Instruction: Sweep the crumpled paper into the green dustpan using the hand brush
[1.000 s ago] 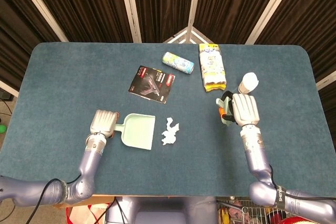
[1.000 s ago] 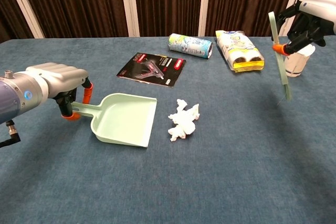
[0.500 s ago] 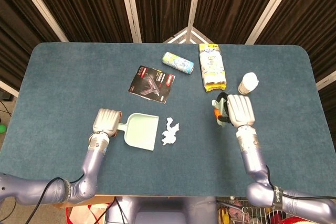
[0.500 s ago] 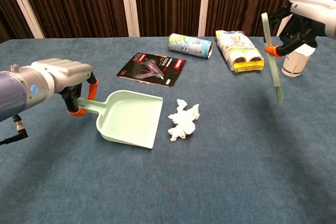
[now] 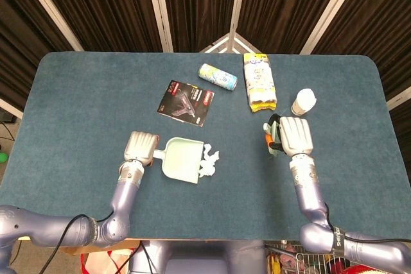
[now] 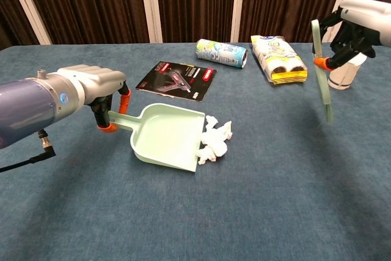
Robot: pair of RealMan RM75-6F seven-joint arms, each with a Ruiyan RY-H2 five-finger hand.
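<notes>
left hand (image 6: 91,87): grips dustpan handle, left-front part of table (image 5: 77,94)
dustpan (image 6: 170,137): flat on table, mouth facing right, lip touching paper
paper (image 6: 215,140): crumpled, mid-table twd front edge, just right of dustpan
booklet (image 5: 186,102): behind dustpan, flat
can (image 5: 218,76): lying on side, nr back edge
pkg (image 5: 259,80): yellow/white, right of can
right hand (image 5: 294,135): closed round brush (image 6: 322,71), held off table, bristles down, right side
bottle (image 5: 304,101): upright, just behind right hand
</notes>
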